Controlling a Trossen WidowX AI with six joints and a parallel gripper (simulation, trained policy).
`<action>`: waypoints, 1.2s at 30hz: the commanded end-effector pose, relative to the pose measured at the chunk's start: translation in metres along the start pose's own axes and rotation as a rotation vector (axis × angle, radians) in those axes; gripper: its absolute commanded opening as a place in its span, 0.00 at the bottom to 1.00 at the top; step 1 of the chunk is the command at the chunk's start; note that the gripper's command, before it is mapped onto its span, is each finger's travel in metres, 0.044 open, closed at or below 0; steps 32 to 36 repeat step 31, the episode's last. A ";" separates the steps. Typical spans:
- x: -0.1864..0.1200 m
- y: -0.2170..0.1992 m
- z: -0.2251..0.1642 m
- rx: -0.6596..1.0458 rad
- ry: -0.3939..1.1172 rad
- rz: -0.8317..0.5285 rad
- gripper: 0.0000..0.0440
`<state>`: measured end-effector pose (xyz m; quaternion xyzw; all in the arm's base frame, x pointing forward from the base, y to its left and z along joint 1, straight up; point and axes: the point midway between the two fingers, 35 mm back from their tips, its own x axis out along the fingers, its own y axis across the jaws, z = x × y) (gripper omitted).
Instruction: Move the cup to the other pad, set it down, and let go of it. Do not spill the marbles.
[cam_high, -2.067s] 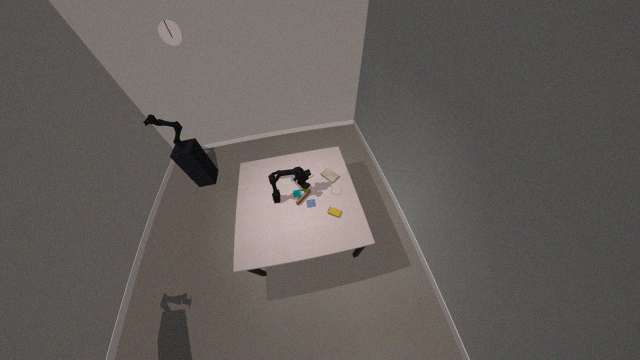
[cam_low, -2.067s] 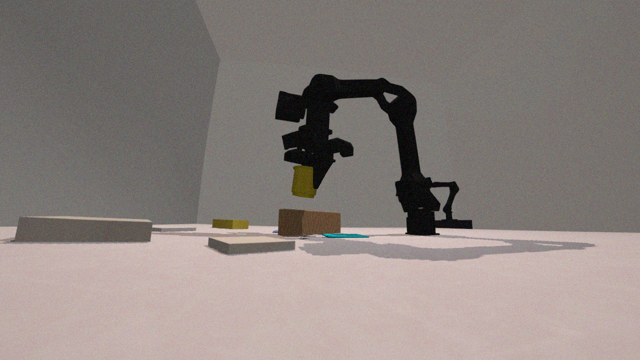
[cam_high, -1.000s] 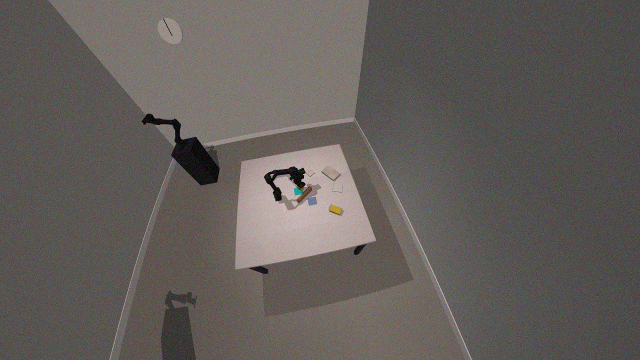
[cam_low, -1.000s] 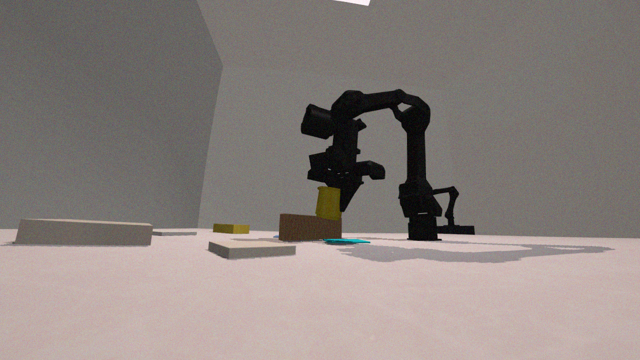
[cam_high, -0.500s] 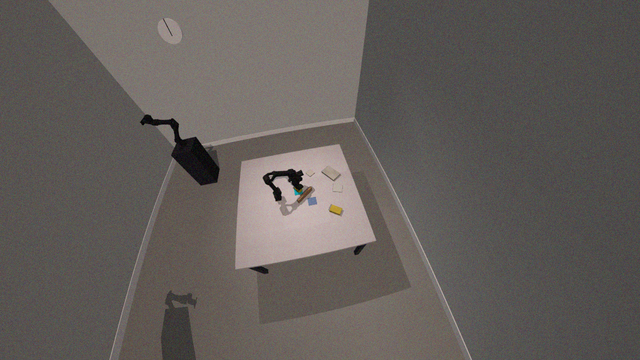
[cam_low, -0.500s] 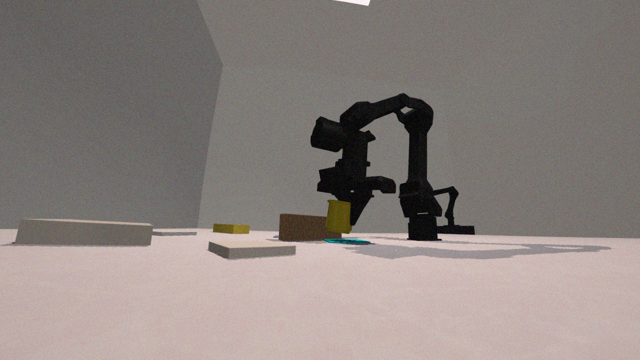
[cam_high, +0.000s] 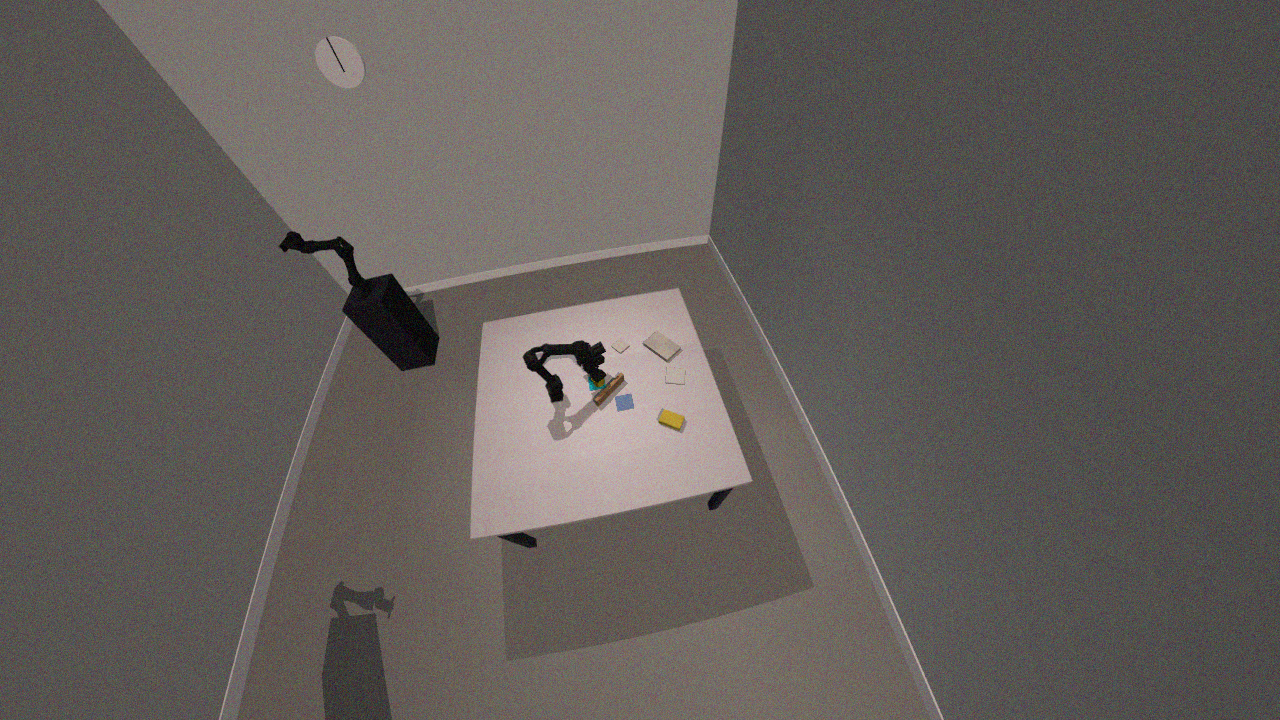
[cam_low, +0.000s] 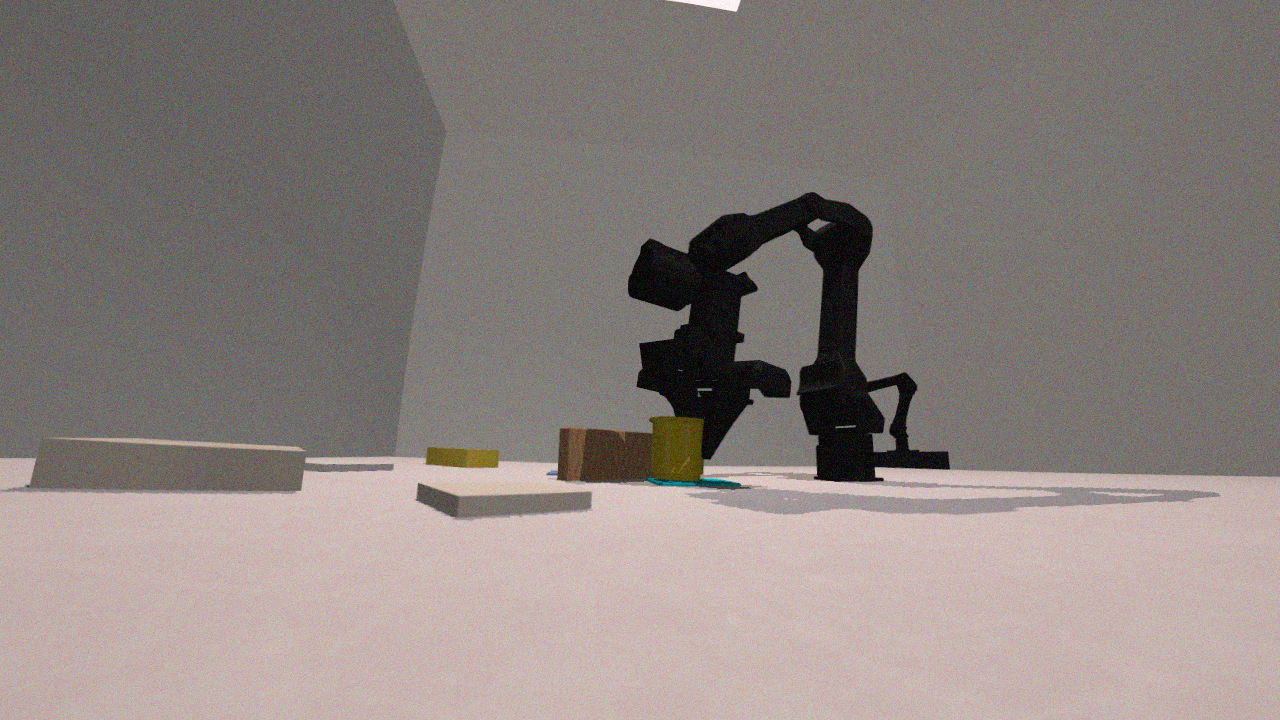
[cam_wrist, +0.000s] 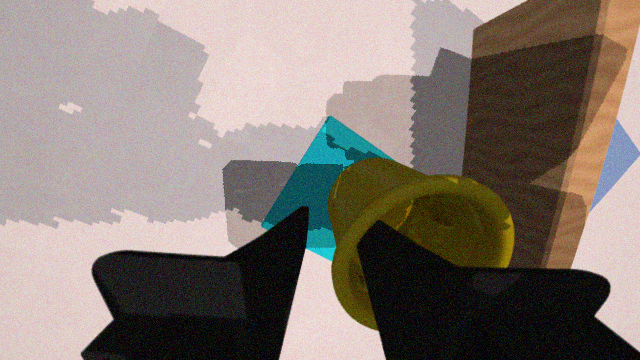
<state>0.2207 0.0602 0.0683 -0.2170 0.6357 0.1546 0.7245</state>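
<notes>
The yellow cup (cam_high: 600, 383) (cam_low: 677, 450) (cam_wrist: 425, 175) stands upright on the cyan pad (cam_low: 721, 484) (cam_wrist: 320, 150), towards one side of it. My gripper (cam_wrist: 331, 215) is slightly open at the cup's rim. In the wrist view one fingertip is over the cup's mouth and the other is outside, with a gap between it and the wall. The cup's inside is dark; a darker lump shows there, but I cannot make out the marbles clearly. The blue pad (cam_high: 624, 402) (cam_wrist: 617, 160) lies beyond the wooden block and bears nothing.
A wooden block (cam_high: 609, 390) (cam_low: 604, 455) (cam_wrist: 525, 125) stands close beside the cup, between the pads. A yellow block (cam_high: 671, 419) (cam_low: 461, 457), a thick pale slab (cam_high: 662, 345) (cam_low: 170, 465) and two thin pale tiles lie farther off. A second arm stands on a black pedestal (cam_high: 391, 322) off the table.
</notes>
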 end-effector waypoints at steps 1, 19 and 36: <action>-0.004 0.000 0.003 0.019 -0.037 0.008 0.36; -0.029 0.003 -0.005 0.065 -0.144 0.047 0.53; -0.059 -0.002 -0.005 0.105 -0.245 0.038 0.71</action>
